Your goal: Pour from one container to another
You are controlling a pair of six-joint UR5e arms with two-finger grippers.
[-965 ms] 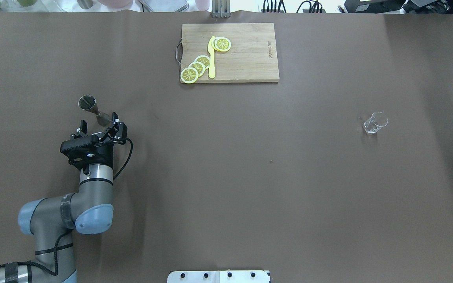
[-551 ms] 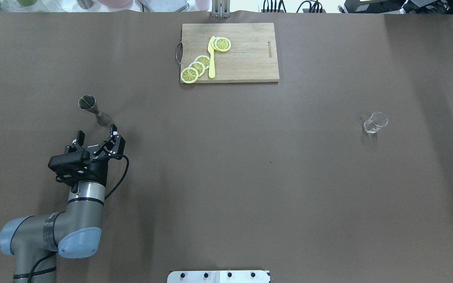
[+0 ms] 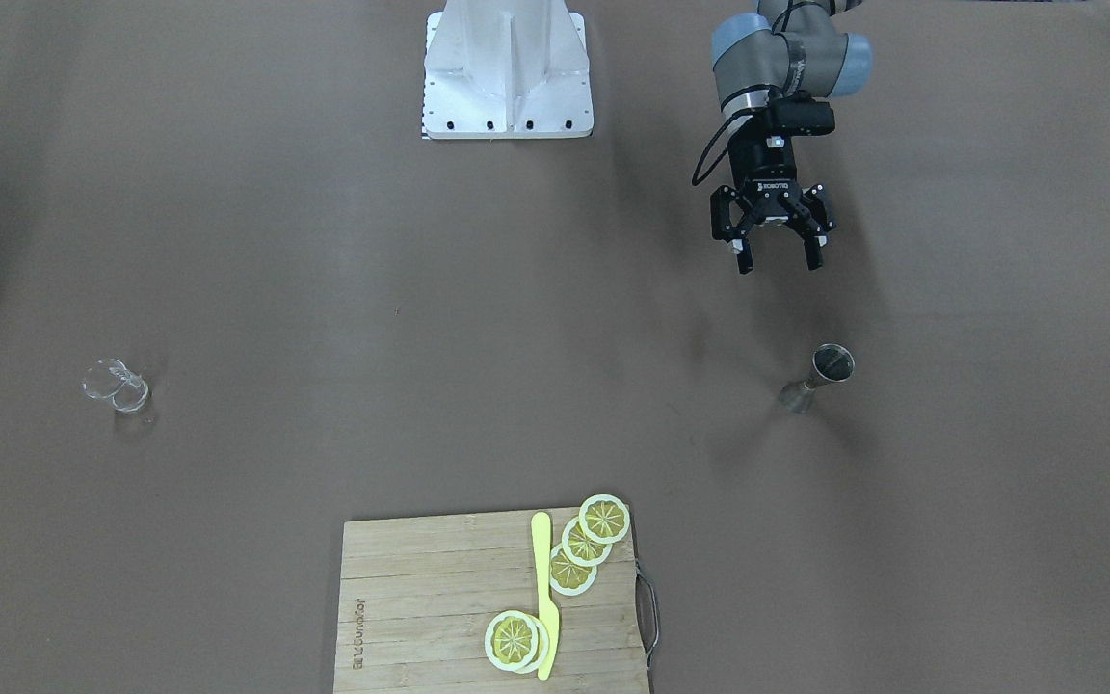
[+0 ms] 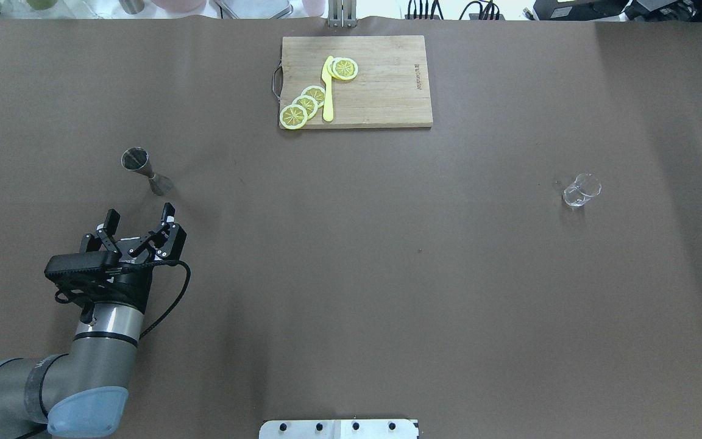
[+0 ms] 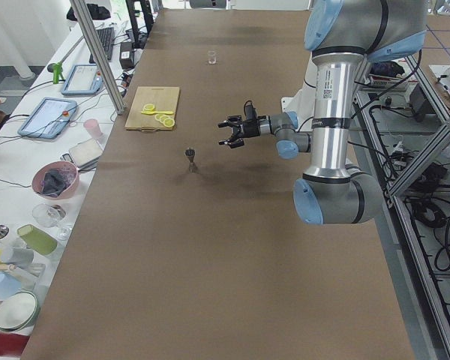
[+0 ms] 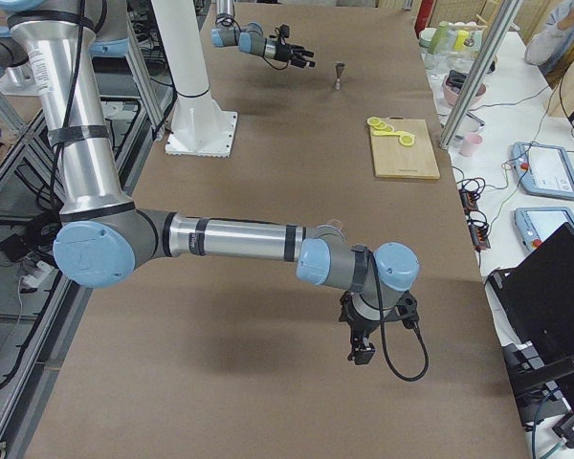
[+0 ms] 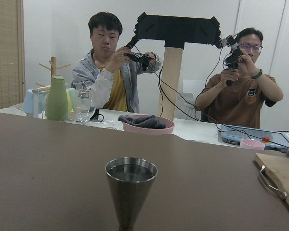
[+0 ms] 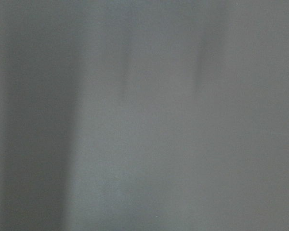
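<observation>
Steel jigger (image 4: 145, 170) stands upright toward the table's (image 4: 351, 274) left edge, the glass (image 4: 581, 191) well apart toward its right edge. Left gripper (image 4: 139, 217), jaws spread and empty, hangs near; best squared on the narrow waist before closing.

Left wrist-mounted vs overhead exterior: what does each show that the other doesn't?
Only the left wrist-mounted view shows two people holding devices beyond the table's far edge, a pink bowl and a green bottle.

Only the overhead exterior view shows the open left gripper, the small clear drinking glass, and the yellow lemon slices and yellow knife.

Both show the grey steel hourglass jigger standing upright, untouched, on the brown table. The wooden cutting board shows whole from overhead; the wrist view catches only a corner with its metal handle.
</observation>
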